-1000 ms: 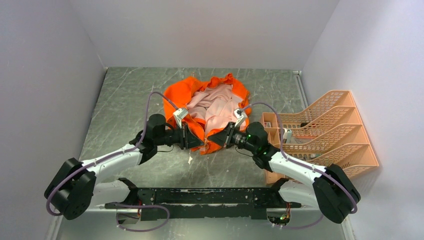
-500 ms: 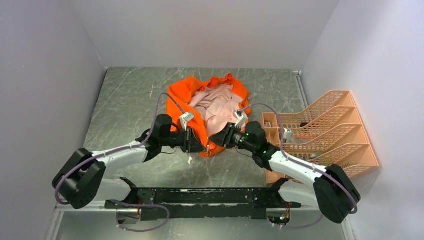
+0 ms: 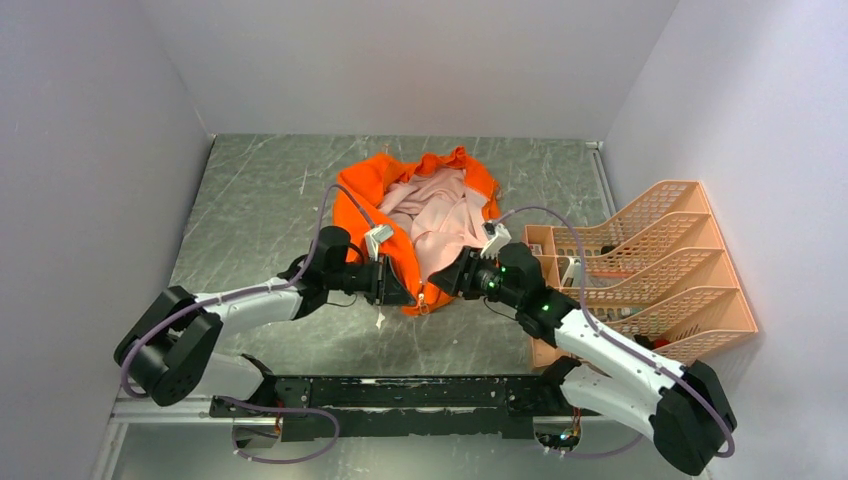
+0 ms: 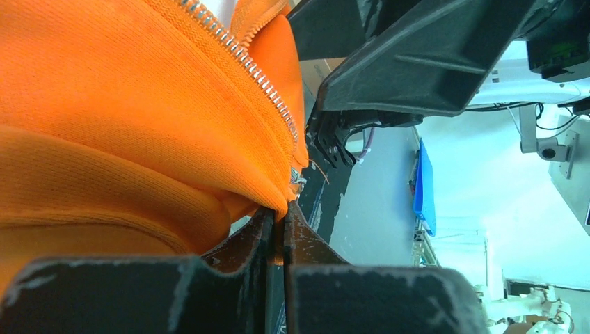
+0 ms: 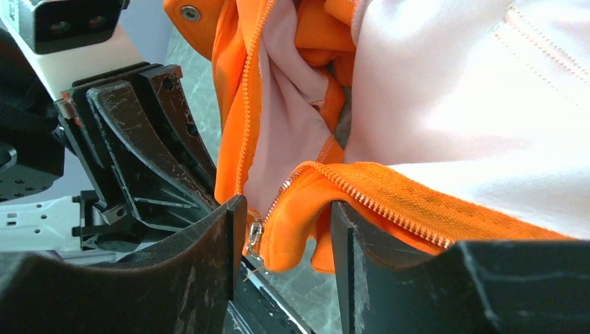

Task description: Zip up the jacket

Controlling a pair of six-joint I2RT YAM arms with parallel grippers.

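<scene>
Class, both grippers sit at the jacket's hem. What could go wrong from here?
The left gripper pinches only a thin edge of the jacket; it may slip free under tension.
The right gripper stands open around bunched fabric beside the zipper slider; closing might catch cloth instead.
The zipper teeth curve through folds and could jam.

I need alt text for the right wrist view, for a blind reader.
The open right gripper straddles a lower corner of the orange jacket, with the zipper slider hanging between its fingers. Pink lining fills the upper right; the left gripper is close by at the picture's left.
</scene>
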